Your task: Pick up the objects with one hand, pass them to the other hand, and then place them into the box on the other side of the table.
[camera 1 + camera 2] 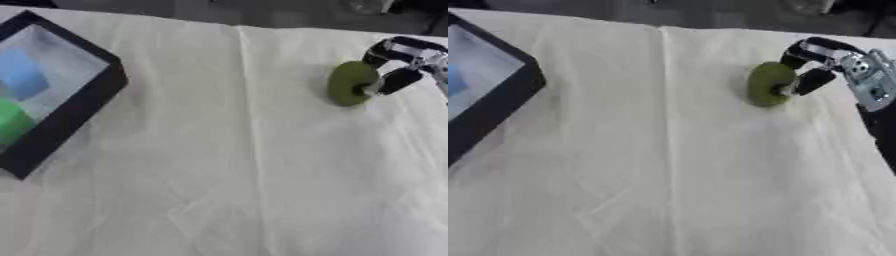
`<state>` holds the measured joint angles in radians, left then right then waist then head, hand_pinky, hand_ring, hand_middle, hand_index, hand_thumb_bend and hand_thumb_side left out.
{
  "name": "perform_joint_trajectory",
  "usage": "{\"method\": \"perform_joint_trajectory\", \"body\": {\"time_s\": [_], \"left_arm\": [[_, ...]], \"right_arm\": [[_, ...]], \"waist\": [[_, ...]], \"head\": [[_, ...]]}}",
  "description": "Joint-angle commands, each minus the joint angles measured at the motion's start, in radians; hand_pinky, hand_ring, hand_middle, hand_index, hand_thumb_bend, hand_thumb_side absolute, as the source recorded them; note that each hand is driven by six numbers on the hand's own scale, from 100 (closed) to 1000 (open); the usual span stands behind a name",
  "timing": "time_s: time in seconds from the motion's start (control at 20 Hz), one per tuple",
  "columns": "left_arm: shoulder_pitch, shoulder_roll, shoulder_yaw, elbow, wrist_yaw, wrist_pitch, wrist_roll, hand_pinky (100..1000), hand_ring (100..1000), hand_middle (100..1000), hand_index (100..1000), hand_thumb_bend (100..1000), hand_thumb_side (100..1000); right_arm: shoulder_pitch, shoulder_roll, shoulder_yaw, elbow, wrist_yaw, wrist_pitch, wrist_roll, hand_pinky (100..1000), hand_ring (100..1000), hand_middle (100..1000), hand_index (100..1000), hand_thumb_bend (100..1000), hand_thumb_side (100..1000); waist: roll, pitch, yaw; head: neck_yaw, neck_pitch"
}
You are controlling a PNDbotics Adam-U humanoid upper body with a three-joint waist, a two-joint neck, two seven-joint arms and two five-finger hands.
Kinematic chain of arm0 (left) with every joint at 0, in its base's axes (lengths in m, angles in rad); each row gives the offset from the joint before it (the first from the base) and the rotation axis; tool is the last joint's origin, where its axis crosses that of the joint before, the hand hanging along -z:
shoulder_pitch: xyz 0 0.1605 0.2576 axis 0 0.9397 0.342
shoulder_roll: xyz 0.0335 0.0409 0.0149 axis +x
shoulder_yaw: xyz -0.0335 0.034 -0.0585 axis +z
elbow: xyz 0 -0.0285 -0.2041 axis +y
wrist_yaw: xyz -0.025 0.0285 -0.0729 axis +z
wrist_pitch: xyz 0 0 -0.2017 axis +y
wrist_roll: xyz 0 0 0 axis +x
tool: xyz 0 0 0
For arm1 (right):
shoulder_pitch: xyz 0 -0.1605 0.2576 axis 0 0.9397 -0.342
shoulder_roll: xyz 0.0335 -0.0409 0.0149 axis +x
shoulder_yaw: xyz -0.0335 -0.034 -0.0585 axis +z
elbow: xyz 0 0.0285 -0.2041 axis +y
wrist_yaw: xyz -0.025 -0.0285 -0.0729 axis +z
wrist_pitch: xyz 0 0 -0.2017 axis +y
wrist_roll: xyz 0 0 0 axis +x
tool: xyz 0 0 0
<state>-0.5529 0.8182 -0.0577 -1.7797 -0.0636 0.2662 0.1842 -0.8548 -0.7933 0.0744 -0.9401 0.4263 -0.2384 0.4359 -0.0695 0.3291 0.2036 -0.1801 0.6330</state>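
Note:
An olive-green rounded object (351,82) stands on the white cloth at the right. My right hand (826,64) comes in from the right edge, its black fingers (398,80) curled against the object's right side and top. At the left edge sits a black-rimmed box (80,107) with a pale floor. Inside it lie a blue block (21,75) and a bright green object (12,122). My left hand shows in neither view.
The white cloth (236,175) covers the table, with creases running down its middle. A dark strip runs along the far edge, and the black shape just below my right hand is part of my right arm.

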Motion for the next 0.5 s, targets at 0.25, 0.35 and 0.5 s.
{"method": "perform_joint_trajectory", "body": {"time_s": [0.25, 0.35, 0.5], "left_arm": [[-0.002, 0.041, 0.017, -0.007, 0.003, 0.0, 0.003, 760, 656, 623, 678, 418, 425], [-0.002, 0.042, 0.017, -0.007, 0.003, 0.0, 0.002, 759, 655, 622, 677, 418, 423], [-0.003, 0.043, 0.017, -0.008, 0.003, -0.001, 0.003, 756, 653, 621, 677, 419, 422]], "right_arm": [[0.009, -0.057, 0.008, -0.073, -0.043, 0.002, -0.044, 734, 572, 355, 495, 414, 133], [0.014, -0.059, 0.008, -0.083, -0.07, 0.01, -0.045, 729, 568, 350, 490, 413, 127], [0.021, -0.066, 0.005, -0.107, -0.103, 0.017, -0.053, 721, 560, 342, 483, 410, 111]], "waist": [[0.004, -0.035, -0.012], [0.005, -0.037, -0.014], [0.006, -0.04, -0.018]], "head": [[0.0, 0.01], [0.002, 0.01], [0.004, 0.01]]}}
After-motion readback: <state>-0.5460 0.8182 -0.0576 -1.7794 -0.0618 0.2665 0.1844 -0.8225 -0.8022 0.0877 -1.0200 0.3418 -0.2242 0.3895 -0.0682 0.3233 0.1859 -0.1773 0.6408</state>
